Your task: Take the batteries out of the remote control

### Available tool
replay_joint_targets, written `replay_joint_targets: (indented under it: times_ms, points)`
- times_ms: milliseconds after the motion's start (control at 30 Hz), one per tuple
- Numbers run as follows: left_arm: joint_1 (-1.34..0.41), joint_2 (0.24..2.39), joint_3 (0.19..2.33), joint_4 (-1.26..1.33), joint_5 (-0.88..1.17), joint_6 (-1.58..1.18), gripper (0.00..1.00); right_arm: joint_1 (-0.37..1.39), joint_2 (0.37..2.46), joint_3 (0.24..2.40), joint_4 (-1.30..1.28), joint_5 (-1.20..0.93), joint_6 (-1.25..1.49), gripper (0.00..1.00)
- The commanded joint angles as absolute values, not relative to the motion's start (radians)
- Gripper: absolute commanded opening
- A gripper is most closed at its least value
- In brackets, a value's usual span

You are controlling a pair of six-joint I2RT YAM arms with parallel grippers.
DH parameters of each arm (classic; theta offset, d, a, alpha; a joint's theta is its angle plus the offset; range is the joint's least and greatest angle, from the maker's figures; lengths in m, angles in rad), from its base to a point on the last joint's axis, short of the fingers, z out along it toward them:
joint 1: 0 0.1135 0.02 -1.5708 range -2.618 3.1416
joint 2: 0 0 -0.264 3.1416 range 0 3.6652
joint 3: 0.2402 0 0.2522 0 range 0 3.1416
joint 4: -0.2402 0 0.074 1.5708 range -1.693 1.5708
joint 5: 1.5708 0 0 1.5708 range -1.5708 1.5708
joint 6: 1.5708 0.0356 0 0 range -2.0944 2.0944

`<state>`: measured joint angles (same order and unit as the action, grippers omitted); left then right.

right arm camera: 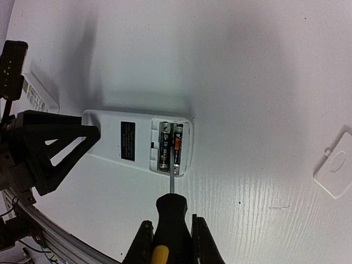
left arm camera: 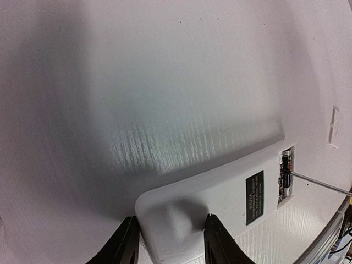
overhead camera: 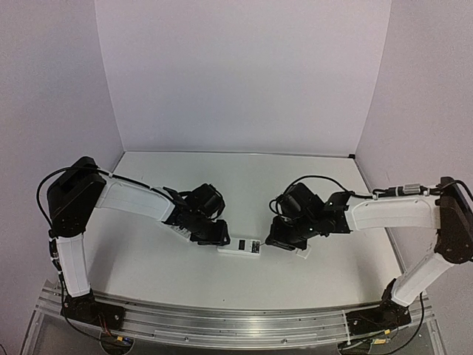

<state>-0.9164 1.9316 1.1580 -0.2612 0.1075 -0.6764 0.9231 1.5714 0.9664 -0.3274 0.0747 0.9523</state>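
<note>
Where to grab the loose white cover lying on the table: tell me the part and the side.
Pinch the cover across two opposite edges, coming straight down from above. It lies flat on the table, apart from the remote, with bare surface all around. It looks thin, so the pinch probably has to close right at the tabletop.

White worktop [overhead camera: 244,174], matte, faint ribbed texture up close. White back panel [overhead camera: 244,74] stands at its far edge, pale lilac side walls [overhead camera: 44,89] angle in left and right. Aluminium rail [overhead camera: 236,329] along near edge. Soft even light, diffuse shadows.
</note>
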Motion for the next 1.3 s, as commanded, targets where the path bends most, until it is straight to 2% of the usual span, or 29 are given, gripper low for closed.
replay_joint_targets:
  times_ms: [0,400,600,967,1267]
  points:
    - [-0.925,2.004,1.125,-0.306,0.101,-0.695,0.38,0.895,1.588,0.832,-0.156,-0.060,1.011,0.00]
    - [-0.925,2.022,1.121,-0.338,0.086,-0.708,0.37,0.849,1.549,0.615,0.179,-0.141,1.066,0.00]
    - [-0.925,2.024,1.120,-0.343,0.085,-0.709,0.37,0.841,1.592,0.482,0.468,-0.126,1.149,0.00]
    - [-0.925,2.014,1.105,-0.338,0.080,-0.700,0.36,0.840,1.585,0.469,0.567,-0.032,1.157,0.00]
    - [-0.925,2.033,1.121,-0.341,0.082,-0.684,0.35,0.840,1.558,0.522,0.712,-0.154,1.161,0.00]
